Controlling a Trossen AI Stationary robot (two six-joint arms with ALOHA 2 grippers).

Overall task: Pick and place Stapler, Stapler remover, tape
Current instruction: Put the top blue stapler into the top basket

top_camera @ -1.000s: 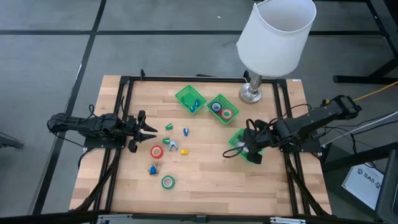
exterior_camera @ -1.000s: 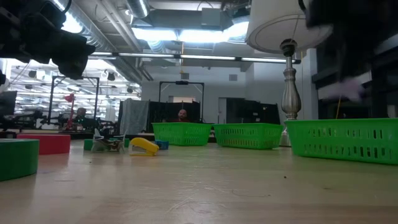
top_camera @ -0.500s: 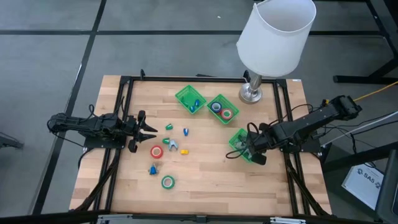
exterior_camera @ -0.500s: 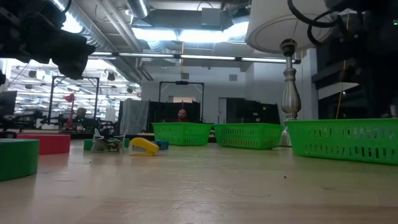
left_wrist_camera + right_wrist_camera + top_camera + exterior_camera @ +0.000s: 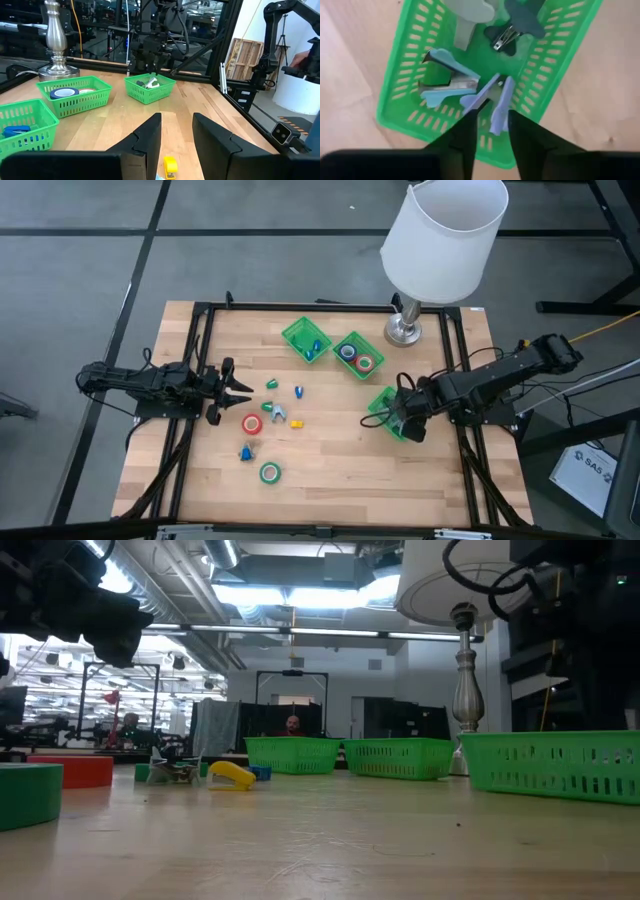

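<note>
My right gripper hovers open over the near right green tray. In the right wrist view its fingers stand on either side of a lavender staple remover that lies in that tray with a light blue one and other removers. My left gripper waits open at the table's left, level. On the table lie a red tape roll, a green tape roll, a yellow stapler, a grey remover and small blue and green pieces.
Two more green trays stand toward the far edge: one with blue and green items, one with tape rolls. A lamp's metal base stands at the far right, its white shade overhanging. Bare wood lies along the near edge.
My right arm was in motion over the near right tray a second ago and has since come down a little toward it. My left arm and the things on the table have stayed put.
</note>
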